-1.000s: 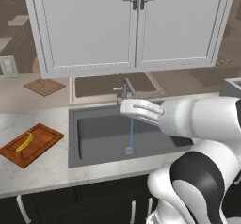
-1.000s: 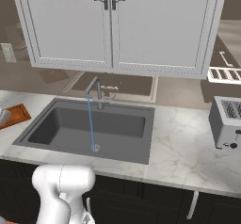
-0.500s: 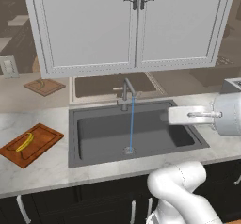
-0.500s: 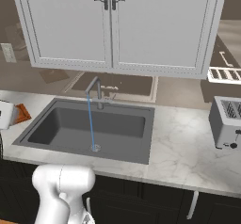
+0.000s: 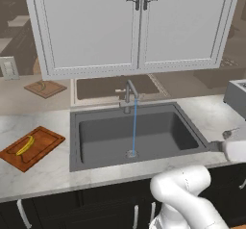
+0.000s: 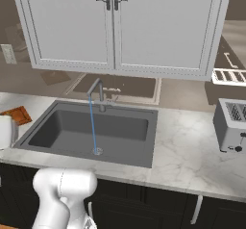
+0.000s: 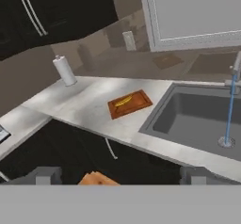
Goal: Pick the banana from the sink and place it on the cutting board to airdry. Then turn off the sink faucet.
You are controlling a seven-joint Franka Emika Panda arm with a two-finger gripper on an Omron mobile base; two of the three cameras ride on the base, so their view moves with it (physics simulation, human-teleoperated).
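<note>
2 dark fingertips of the gripper (image 7: 120, 175) rise at the bottom of the hand view, set wide apart with nothing between them; the claw is empty and well back from the counter, looking across at the work area.

1 banana (image 7: 123, 101) lies on the cutting board (image 7: 136, 105), so the carrying half of the task looks done; from the left base view the banana (image 5: 25, 145) rests near the middle of the reddish board (image 5: 42, 146), on the counter left of the sink (image 5: 139, 137). It reads as light, soft under its skin and easily bruised, a little slick if wet; no further hold on it seems needed.

1 sink faucet (image 5: 129, 95) stands behind the basin, and 1 thin stream of water (image 5: 134, 127) falls from its spout to the drain (image 5: 131, 153), so the tap is on. What remains is the small side lever; it looks stiff, smooth metal, slim and easy to slip off, so I would press or hook it near its free end with 1 finger rather than pinch the stem; its exact angle is too small to tell.

Counted otherwise: 1 pale reflection of the board (image 5: 45, 88) in the backsplash, 1 toaster (image 6: 231, 126) on the right counter, 1 paper towel roll (image 7: 64, 70), 2 cabinet doors (image 5: 139, 23) above.
</note>
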